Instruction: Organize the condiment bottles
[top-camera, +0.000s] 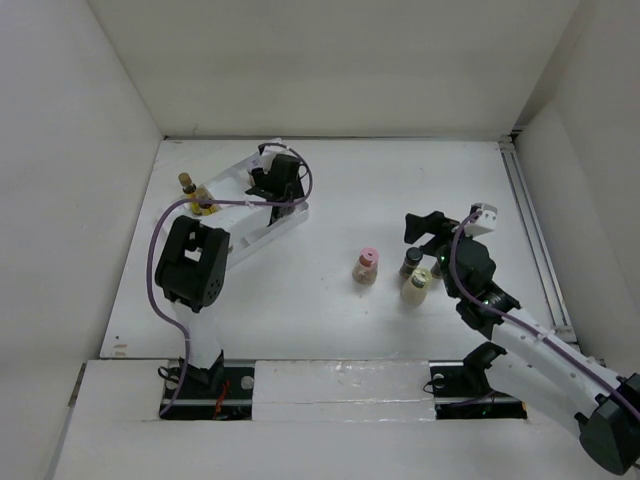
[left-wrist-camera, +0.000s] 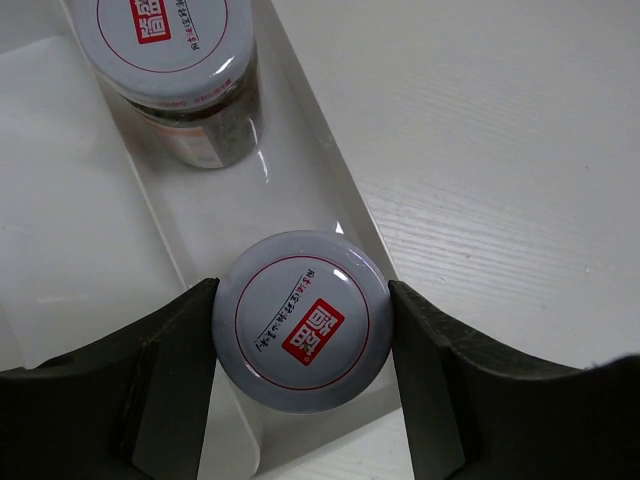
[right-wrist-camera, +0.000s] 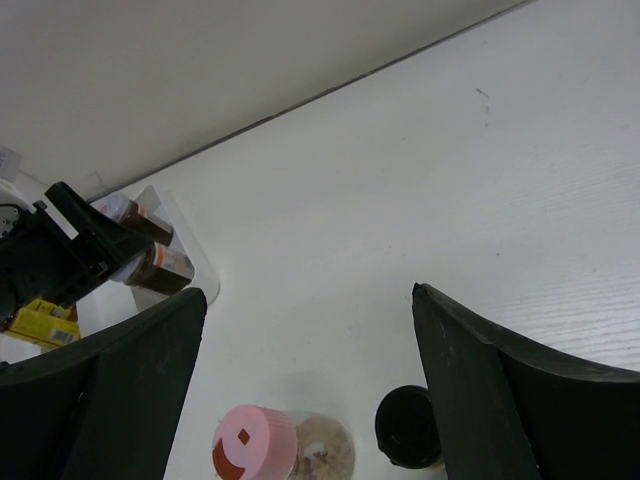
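Note:
My left gripper hangs over the white divided tray at the back left. In the left wrist view its open fingers are around a jar with a silvery lid, inside the tray's narrow compartment. A second silvery-lidded jar stands further along that compartment. A yellow-labelled bottle stands at the tray's left. My right gripper is open and empty. Near it on the table stand a pink-capped bottle, a dark-capped bottle and a cream-capped bottle. In the right wrist view the gripper is above the pink cap and the dark cap.
White walls close the table at the back and both sides. A rail runs along the right edge. The right wrist view shows the tray's end with brown jars and the left gripper far off.

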